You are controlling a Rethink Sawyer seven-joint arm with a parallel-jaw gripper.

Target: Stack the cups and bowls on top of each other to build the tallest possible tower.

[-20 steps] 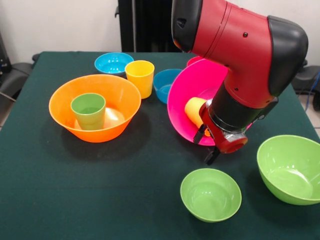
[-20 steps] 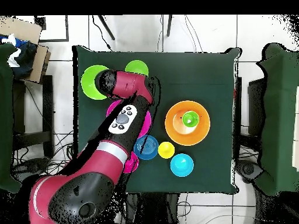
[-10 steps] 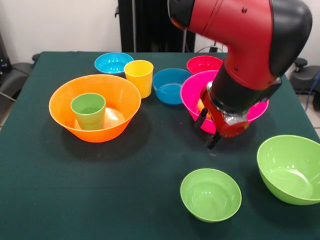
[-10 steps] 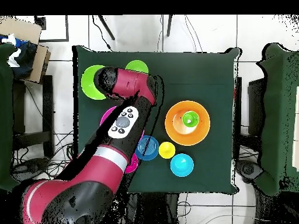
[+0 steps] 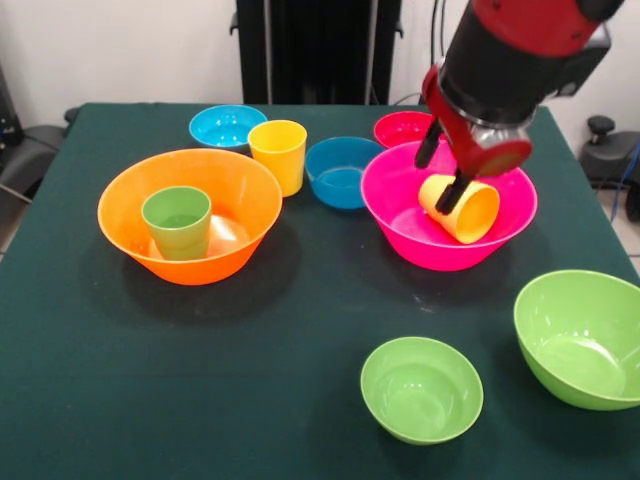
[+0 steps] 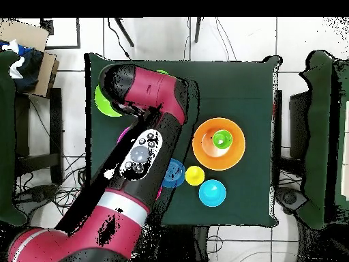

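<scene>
My gripper [image 5: 441, 170] hangs open over the large hot pink bowl [image 5: 400, 215], its lower finger in front of the orange-yellow cup [image 5: 468, 212]. That cup lies on its side inside the pink bowl. The green cup [image 5: 177, 222] stands upright in the large orange bowl [image 5: 120, 195], and also shows in the overhead view [image 6: 219, 140]. The yellow cup [image 5: 279, 155] stands alone on the table. The arm hides the gripper in the overhead view.
The light blue bowl [image 5: 227, 125], darker blue bowl [image 5: 340, 172] and red-pink bowl [image 5: 405, 128] sit along the far side. The small lime green bowl [image 5: 421, 388] and large lime green bowl [image 5: 583, 338] sit near the front right.
The pink bowl, tipped on its edge a second ago, has dropped flat. My gripper has risen almost straight up, uncovering the orange-yellow cup on its side in the bowl.
</scene>
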